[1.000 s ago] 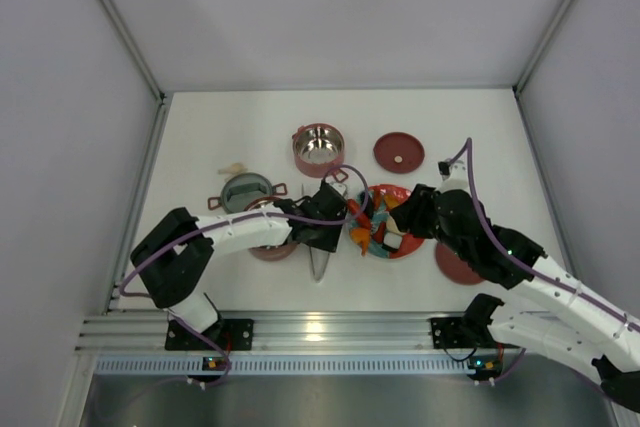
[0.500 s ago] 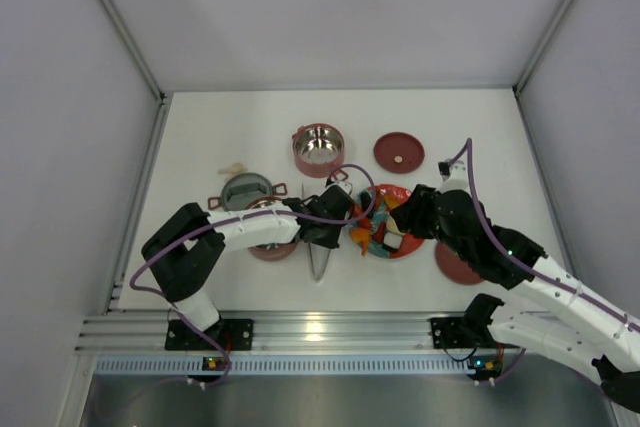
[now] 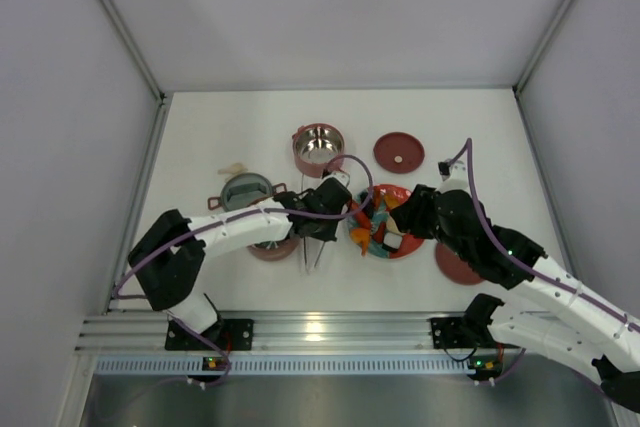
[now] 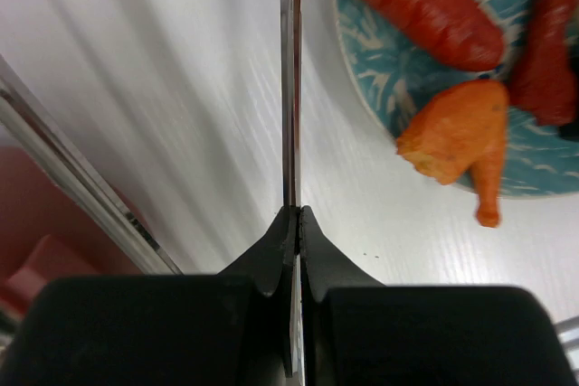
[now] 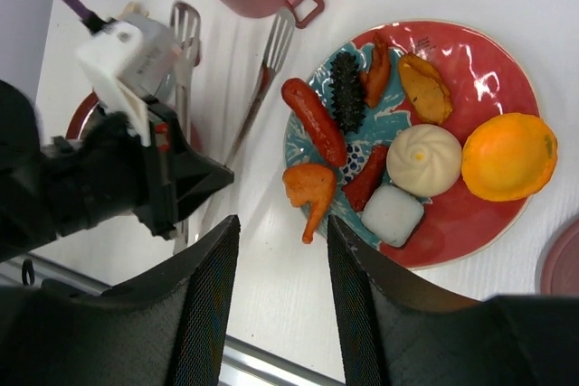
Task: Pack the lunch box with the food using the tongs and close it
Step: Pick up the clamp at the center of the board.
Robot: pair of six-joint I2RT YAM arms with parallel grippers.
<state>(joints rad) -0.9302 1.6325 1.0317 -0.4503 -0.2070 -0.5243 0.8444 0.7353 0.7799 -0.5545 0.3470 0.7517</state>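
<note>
Left fingers (image 4: 267, 255), matte black, pinch one arm of thin steel tongs (image 4: 289, 88); right fingers (image 5: 210, 305) spread, textured pads, above glossy red plate (image 5: 479, 51) of food (image 5: 425, 160).

light: bright, even | shadows: soft | glare: plate (image 5: 457, 42) | blur: left wrist view smeared

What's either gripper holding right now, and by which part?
Left gripper pinches the tongs by one thin arm, edge-on between its fingers. Right gripper holds nothing.
</note>
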